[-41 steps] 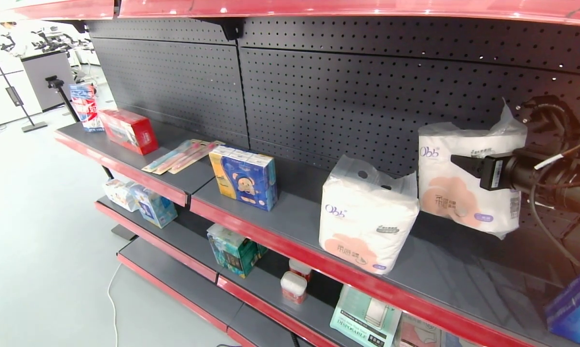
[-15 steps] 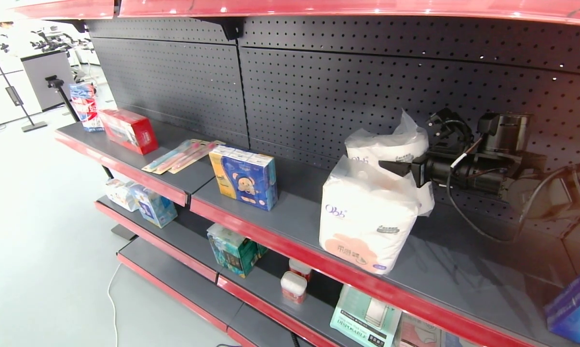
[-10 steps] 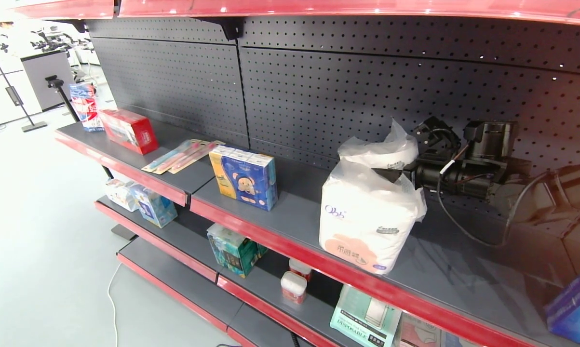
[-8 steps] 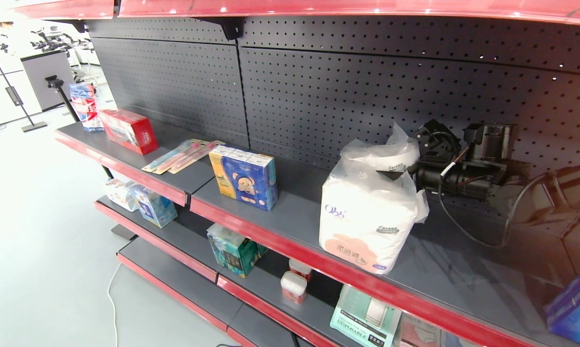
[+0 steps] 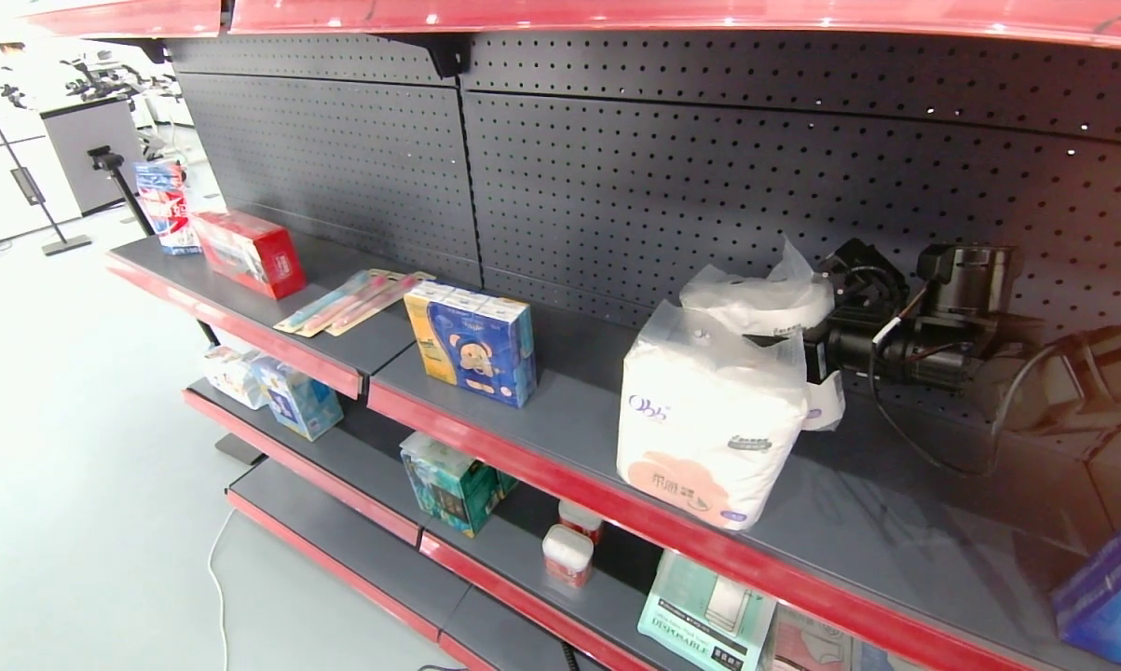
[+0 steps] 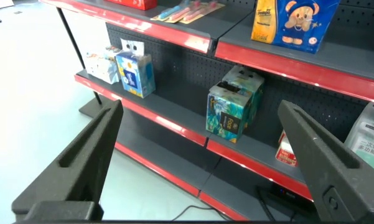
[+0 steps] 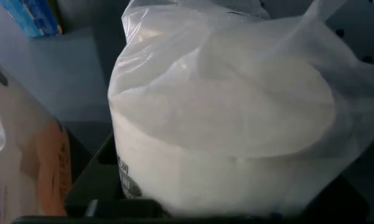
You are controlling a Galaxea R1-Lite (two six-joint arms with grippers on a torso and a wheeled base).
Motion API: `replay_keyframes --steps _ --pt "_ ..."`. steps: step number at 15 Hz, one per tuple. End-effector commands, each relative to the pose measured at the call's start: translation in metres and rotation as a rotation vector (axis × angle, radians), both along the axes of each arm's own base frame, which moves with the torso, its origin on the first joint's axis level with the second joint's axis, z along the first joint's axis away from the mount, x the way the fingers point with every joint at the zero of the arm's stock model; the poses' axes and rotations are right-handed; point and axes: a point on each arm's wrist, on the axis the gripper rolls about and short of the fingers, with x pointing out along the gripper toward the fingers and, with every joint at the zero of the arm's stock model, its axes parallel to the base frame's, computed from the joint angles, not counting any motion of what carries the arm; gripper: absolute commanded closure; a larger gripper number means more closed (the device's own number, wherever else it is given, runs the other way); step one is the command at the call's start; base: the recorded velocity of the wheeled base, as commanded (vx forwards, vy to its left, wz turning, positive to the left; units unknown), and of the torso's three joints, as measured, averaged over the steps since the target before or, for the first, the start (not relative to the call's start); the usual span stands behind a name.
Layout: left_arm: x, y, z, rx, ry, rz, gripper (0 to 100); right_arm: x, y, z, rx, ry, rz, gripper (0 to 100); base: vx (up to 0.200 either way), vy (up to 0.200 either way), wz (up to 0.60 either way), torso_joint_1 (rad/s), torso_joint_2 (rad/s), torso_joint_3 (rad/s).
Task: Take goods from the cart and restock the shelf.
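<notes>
Starting over at nine o'clock: my left gripper hangs low in front of the lower shelves, fingers spread wide, nothing in them. It's out of the action.

Along the shelf now. The red box sits up at ten o'clock in my head view, the toothbrushes lie flat at its four o'clock, and the yellow-and-blue pack stands upright near the middle. All of that looks settled stock.

Past the centre, the front tissue pack stands right at the shelf's red lip. At its one o'clock, tucked in behind it and close to the pegboard, is the rear tissue pack, and that's the one I've got. My right gripper comes in from three o'clock with its fingers closed on either side of the pack's plastic wrap; the wrist view has them flanking the white bulk. I can't tell whether its bottom is down on the shelf, because the front pack hides it.

A blue pack peeks in down at four o'clock.

My read is that this item is nearly placed. What's left is to seat it, let go and back the arm out towards three o'clock. How much more stock is waiting, I can't tell.
</notes>
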Motion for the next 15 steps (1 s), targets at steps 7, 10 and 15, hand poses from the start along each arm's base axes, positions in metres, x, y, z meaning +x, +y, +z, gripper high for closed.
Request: replay_keyframes --steps 7,10,15 --pt "0.0 0.0 0.0 0.0 0.0 0.0 0 -0.005 -0.029 -0.018 -0.053 0.024 0.002 100 0.0 0.0 0.0 0.0 0.0 0.0" --pt "0.0 0.0 0.0 0.0 0.0 0.0 0 -0.004 -0.037 -0.024 -0.039 0.038 0.017 100 0.0 0.0 0.0 0.0 0.0 0.0" --pt "0.0 0.0 0.0 0.0 0.0 0.0 0 -0.005 -0.051 -0.031 -0.062 0.019 0.105 100 0.0 0.0 0.0 0.0 0.0 0.0"
